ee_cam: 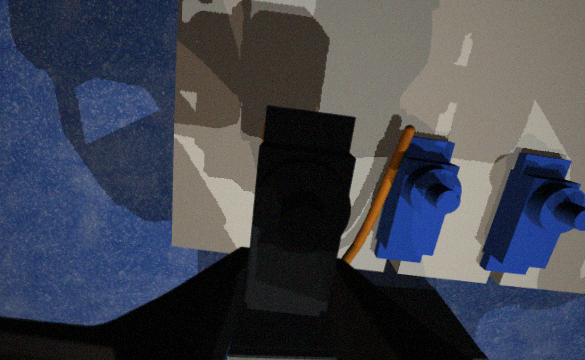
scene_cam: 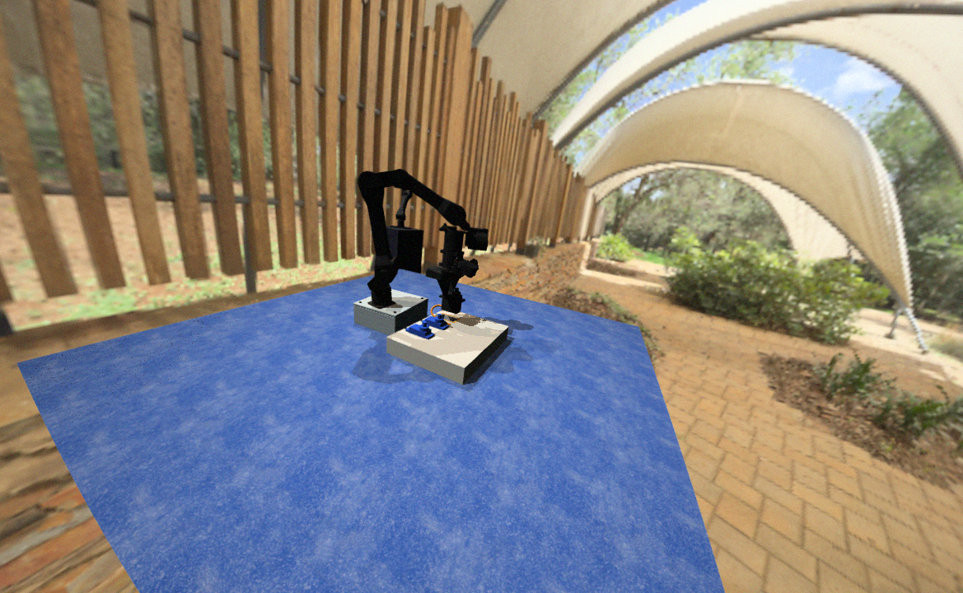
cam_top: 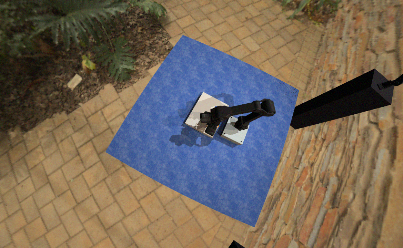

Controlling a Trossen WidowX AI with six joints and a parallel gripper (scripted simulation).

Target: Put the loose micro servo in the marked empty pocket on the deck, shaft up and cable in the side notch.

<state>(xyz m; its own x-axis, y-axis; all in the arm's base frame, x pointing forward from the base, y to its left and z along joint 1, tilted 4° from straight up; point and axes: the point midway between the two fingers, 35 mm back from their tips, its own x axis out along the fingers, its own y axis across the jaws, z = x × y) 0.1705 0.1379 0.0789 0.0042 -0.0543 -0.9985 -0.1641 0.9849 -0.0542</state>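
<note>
The tool point(ee_cam: 302, 165) is clenched on the loose micro servo point(ee_cam: 304, 200), which shows in the wrist view only as a dark block between the fingers — shadow hides its colour and its shaft. An orange cable point(ee_cam: 378, 197) curves out from beside the tool and runs along the near side of the first seated servo point(ee_cam: 417, 200), ending at that servo's far corner. It appears to belong to the held servo, though where it joins is hidden.

The tool hangs over the pale deck point(ee_cam: 372, 60), close to the deck's near edge and just beside the two blue servos. The second seated servo point(ee_cam: 532, 215) stands further along the same row; both have their shafts up, so the row likely shows the pose wanted for the third. The marked pocket cannot be seen — the tool and its load cover that part of the deck.

In the exterior view the arm point(scene_cam: 404, 221) reaches from its grey base block point(scene_cam: 389, 313) and points the tool point(scene_cam: 452, 301) straight down on the deck, a posture that suits a vertical insertion. The deck lies on the blue table point(scene_cam: 322, 457).

Whether the servo has begun to enter the pocket cannot be told. The grip is probably kept firm so the body stays square while it goes down.
</note>
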